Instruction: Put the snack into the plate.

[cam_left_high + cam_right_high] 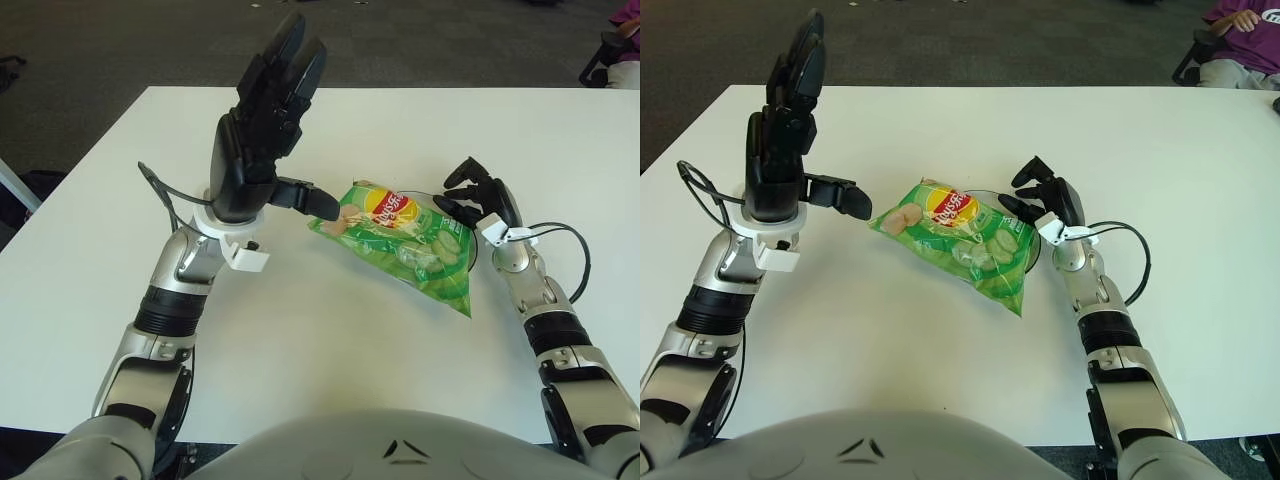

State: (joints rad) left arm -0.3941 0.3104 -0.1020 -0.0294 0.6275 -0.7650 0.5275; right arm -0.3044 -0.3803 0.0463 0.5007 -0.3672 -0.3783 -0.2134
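The only lettering stands on the green Lay's chip bag [405, 240]: a round red and yellow Lay's logo [390, 208] toward its 11 o'clock end, close to the corner nearest the left hand's thumb. Smaller print elsewhere on the bag cannot be read, and no other text or number shows.

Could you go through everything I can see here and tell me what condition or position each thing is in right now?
Snack bag: sealed, lying flat, partly over the plate.
Plate: white with a thin dark rim, mostly hidden under the bag.
Left hand: raised above the table, fingers spread, holding nothing.
Right hand: at the plate's right edge, fingers open, holding nothing.
Table: white, bears the bag and plate.
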